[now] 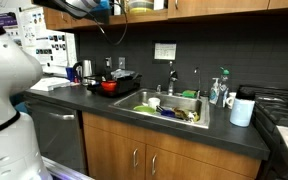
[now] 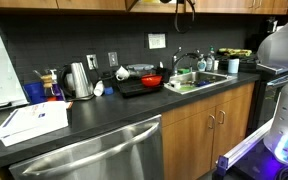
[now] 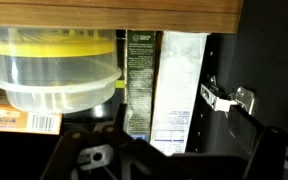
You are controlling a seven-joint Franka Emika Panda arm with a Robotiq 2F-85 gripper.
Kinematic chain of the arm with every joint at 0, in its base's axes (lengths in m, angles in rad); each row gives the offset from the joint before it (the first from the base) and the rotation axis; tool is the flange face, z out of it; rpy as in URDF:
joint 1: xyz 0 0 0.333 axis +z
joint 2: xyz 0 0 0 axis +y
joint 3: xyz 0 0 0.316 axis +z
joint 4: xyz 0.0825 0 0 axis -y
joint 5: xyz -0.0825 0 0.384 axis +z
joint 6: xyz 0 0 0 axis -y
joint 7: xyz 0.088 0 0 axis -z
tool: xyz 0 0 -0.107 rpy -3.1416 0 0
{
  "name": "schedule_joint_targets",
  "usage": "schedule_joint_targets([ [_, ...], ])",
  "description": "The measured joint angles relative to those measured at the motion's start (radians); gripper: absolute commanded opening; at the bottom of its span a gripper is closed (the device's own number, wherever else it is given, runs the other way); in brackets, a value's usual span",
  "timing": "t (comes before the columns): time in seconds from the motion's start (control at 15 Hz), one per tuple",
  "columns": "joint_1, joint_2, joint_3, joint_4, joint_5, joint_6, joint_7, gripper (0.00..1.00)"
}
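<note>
My gripper (image 3: 159, 138) is raised into an open upper cabinet and shows as dark fingers spread wide along the bottom of the wrist view. It holds nothing. Straight ahead on the shelf stand a tall white carton (image 3: 181, 90) and a dark green box (image 3: 141, 80). To their left are stacked clear plastic containers with yellow lids (image 3: 54, 65). A metal cabinet hinge (image 3: 227, 98) is on the right. In both exterior views the arm reaches to the upper cabinets (image 1: 89, 8) (image 2: 174, 3).
On the counter below are a sink with dishes (image 1: 169, 105), a red pot in a dish rack (image 1: 109, 86) (image 2: 152, 80), a steel kettle (image 2: 78, 80), a white box (image 2: 34, 122) and a white container (image 1: 242, 108). A stove (image 1: 284, 110) stands at the end.
</note>
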Motion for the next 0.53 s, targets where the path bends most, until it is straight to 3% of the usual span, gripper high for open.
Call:
schedule_joint_targets([
  [0.53, -0.080, 0.002, 0.082, 0.003, 0.000, 0.041, 0.000, 1.00],
])
